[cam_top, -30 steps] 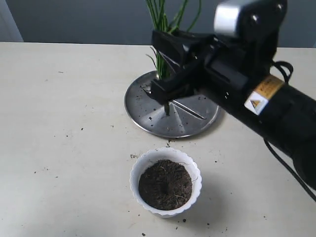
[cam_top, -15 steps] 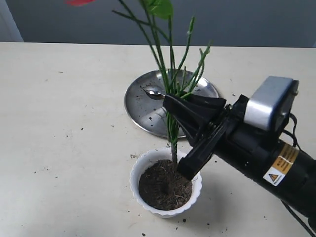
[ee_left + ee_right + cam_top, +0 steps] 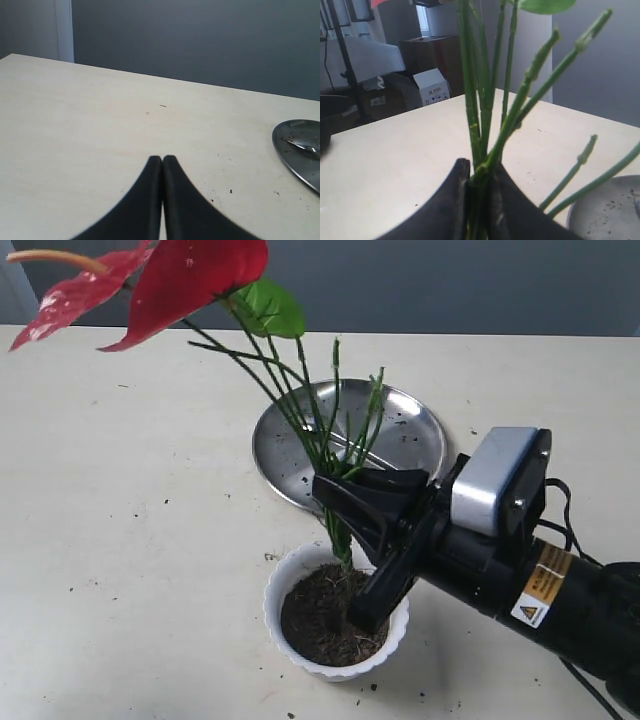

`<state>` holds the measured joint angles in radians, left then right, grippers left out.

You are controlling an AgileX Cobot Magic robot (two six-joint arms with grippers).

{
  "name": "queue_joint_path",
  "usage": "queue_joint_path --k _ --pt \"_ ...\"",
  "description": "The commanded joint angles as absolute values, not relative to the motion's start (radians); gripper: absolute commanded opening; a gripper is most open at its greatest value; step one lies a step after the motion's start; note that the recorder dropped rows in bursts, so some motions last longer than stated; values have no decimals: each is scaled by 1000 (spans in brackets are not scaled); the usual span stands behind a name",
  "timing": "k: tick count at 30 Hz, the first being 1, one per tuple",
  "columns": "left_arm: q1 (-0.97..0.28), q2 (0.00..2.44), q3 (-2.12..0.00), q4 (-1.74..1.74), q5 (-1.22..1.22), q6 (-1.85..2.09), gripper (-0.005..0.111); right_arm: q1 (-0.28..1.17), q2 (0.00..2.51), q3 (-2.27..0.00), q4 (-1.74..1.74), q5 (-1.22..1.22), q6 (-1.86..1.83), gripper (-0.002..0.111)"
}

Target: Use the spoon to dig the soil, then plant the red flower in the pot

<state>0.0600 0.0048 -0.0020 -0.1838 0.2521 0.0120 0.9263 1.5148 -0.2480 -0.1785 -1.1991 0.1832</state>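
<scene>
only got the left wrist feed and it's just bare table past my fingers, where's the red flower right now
observer: The right gripper has the red flower, its fingers shut on the bundled green stems.
operator: is it over the pot
observer: Yes. The stem ends come down to the soil in the pot, at the side nearest the plate.
operator: standing upright?
observer: No, it leans. The red blooms hang well out past the pot toward the left arm's side.
</scene>
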Motion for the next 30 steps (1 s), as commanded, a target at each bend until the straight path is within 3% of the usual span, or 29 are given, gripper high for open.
queue_joint_path --k 1,16,30 --pt "58 0 0 -182 240 10 0 889 1519 -248 -172 -1221 201 -1" --pt "58 0 0 -182 240 10 0 888 1752 -326 -309 -1221 267 -1" --pt "58 0 0 -182 240 10 0 888 1779 -386 -276 -1221 243 -1"
